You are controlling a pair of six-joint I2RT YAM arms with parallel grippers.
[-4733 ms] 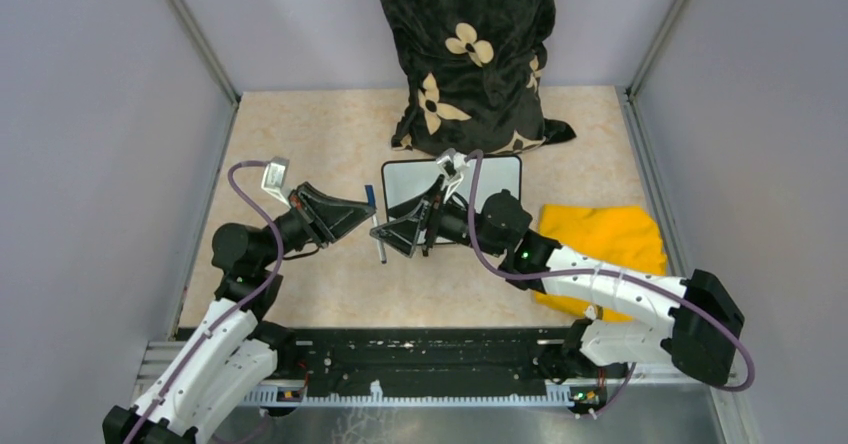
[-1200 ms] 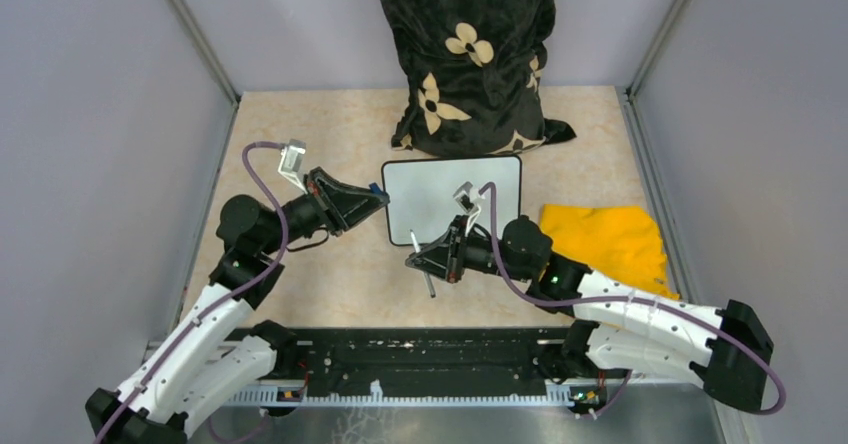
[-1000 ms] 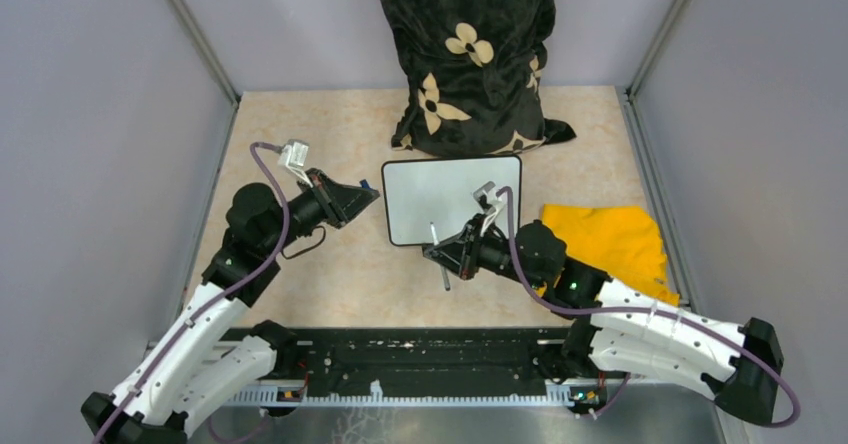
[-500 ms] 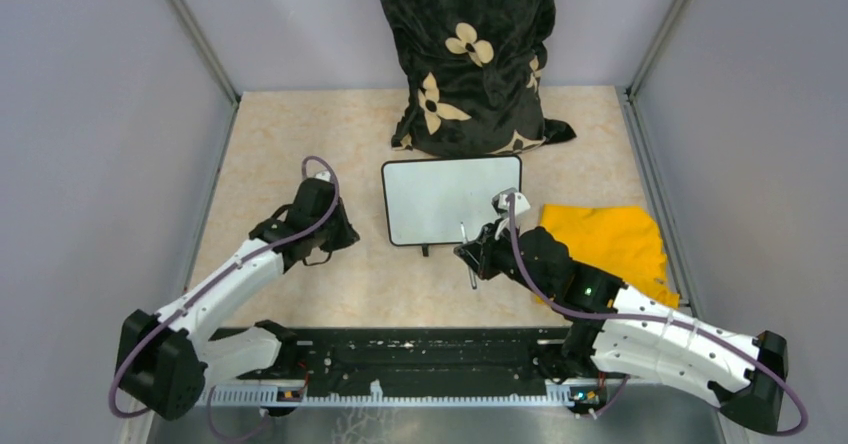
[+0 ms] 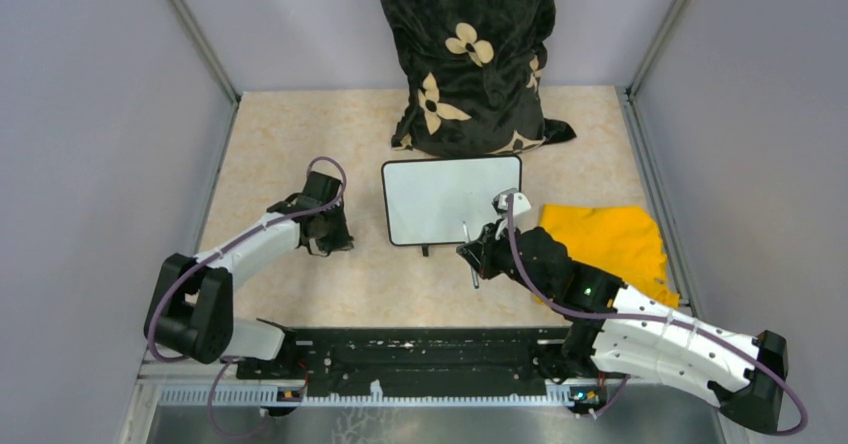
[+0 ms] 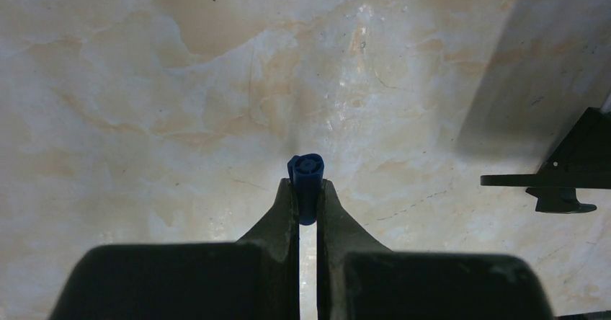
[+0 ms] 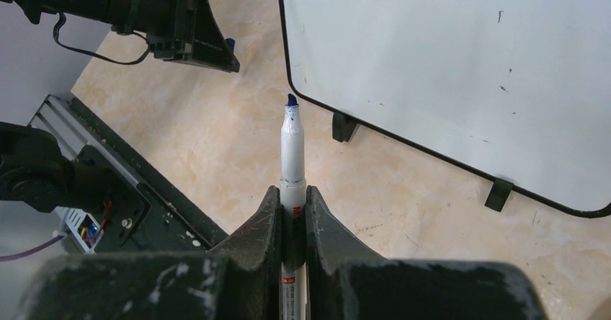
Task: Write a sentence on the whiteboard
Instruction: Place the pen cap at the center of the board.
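Observation:
The whiteboard (image 5: 440, 194) stands tilted mid-table, its face blank but for a few specks (image 7: 447, 53); no sentence is in view. My right gripper (image 5: 472, 256) hovers by the board's near edge, shut on an uncapped white marker (image 7: 292, 154). The marker's blue tip is near the middle of the board's near edge. My left gripper (image 6: 307, 184) points down at the table left of the board, shut on the blue marker cap (image 6: 306, 170). It also shows in the right wrist view as the left gripper (image 7: 209, 50).
A black flower-patterned cushion (image 5: 470, 54) stands behind the board. A yellow cloth (image 5: 610, 239) lies to the board's right, beside my right arm. The black base rail (image 5: 420, 359) runs along the near edge. Grey walls close off both sides.
My left arm has folded down, so its gripper with the cap now points at the table left of the board. My right gripper has carried the marker a little to the right.

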